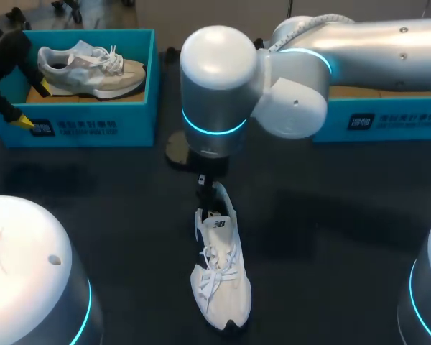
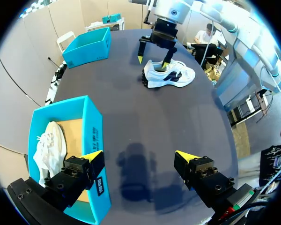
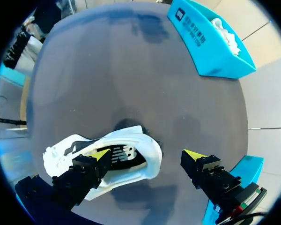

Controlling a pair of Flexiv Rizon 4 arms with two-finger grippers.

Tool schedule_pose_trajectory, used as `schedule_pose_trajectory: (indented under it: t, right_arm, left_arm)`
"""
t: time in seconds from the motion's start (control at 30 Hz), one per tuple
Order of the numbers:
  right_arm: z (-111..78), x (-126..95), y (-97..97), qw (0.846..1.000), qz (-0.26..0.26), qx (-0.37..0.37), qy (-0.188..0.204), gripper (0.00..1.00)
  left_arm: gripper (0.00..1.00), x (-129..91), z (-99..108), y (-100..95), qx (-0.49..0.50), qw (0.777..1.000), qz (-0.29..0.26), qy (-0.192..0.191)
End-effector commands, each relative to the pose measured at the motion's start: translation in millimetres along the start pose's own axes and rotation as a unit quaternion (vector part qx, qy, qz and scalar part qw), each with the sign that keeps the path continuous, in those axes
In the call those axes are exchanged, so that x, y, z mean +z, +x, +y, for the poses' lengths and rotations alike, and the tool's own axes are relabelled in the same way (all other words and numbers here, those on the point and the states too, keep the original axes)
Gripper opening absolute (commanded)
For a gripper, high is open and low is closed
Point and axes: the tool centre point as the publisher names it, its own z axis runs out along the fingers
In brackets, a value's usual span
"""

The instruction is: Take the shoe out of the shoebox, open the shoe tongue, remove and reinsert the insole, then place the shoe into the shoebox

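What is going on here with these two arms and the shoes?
One white shoe stands out on the table. The right gripper is open at its heel end, one finger over the shoe's opening and the other outside it. The left gripper is open beside the blue shoebox, which holds a second shoe. Neither gripper holds anything.

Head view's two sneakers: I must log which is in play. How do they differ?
The white lace-up sneaker on the dark table stands in the open, toe toward the robot, heel under the right hand; the white-and-grey sneaker sits inside the teal cardboard shoebox, side-on. Both are upright and laced.
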Motion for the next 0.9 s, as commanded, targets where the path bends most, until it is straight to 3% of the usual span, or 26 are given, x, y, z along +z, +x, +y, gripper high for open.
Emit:
schedule_pose_trajectory:
  t: [0.03, 0.6, 0.67, 0.77, 0.9]
  right_arm:
    - [4.4, 12, -3.3, 1.000, 0.004, -0.012, 0.000, 1.00]
    - [-8.0, 49, -11.6, 0.999, 0.031, -0.037, -0.003, 1.00]
    - [-7.4, 51, -12.3, 0.999, 0.034, -0.040, -0.004, 0.80]
    - [-7.3, 54, -13.2, 0.998, 0.036, -0.042, -0.004, 0.60]
    - [-8.3, 58, -13.0, 0.998, 0.043, -0.043, -0.003, 0.49]
  left_arm:
    - [1.00, 0, 0, 0.5, 0.000, 1.000, 0.000, -0.002]
    - [1.00, 0, 0, 0.5, 0.000, 1.000, 0.000, -0.002]
    - [1.00, 0, 0, 0.5, 0.000, 1.000, 0.000, -0.002]
    - [1.00, 0, 0, 0.5, 0.000, 1.000, 0.000, -0.002]
    - [1.00, 0, 0, 0.5, 0.000, 1.000, 0.000, -0.002]
